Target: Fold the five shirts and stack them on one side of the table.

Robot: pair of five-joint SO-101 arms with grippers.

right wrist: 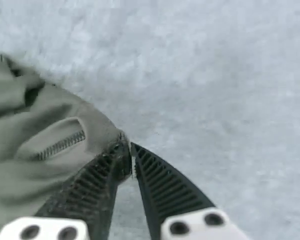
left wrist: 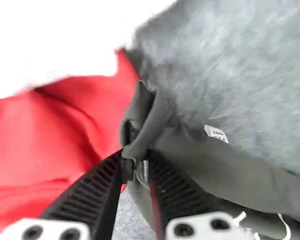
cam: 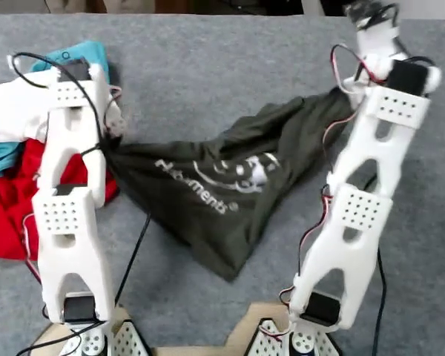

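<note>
Grey felt-like surface (cam: 230, 67) ran across the whole high view. 12 o'clock is taken here as its far edge.

The dark olive shirt (cam: 222, 185) was the biggest item. It was spread over the centre and pulled into a rough triangle, with one corner at about 9 o'clock, one at about 2 o'clock, and a loose point sagging toward 6 o'clock. Its white chest print (cam: 230, 178) faced up.

Your left arm (cam: 67, 215) stood along the 8-to-10 o'clock side and your right arm (cam: 363, 208) along the 2-to-4 o'clock side.

Left jaws were clenched on a bunched fold of the olive shirt (left wrist: 230, 165) at its 9 o'clock corner. The cloth was pinched right between the ribbed pads (left wrist: 95, 190).

Right jaws were clenched on the opposite edge of the same shirt (right wrist: 35, 165). They nipped just the hem at the pad tips, with bare surface (right wrist: 215, 75) beyond.

The remaining garments were heaped at 9 to 10 o'clock, partly under your left arm:
- The red shirt (cam: 7, 215) lay lowest and nearest, and the olive corner touched it in the left wrist view (left wrist: 50, 130).
- The white shirt (cam: 7, 111) lay above the red one toward 10 o'clock.
- The teal shirt (cam: 85, 53) peeked out toward 11 o'clock, behind the left arm's wrist.

A small white tag (left wrist: 216, 133) showed on the olive cloth near the left jaws.
</note>
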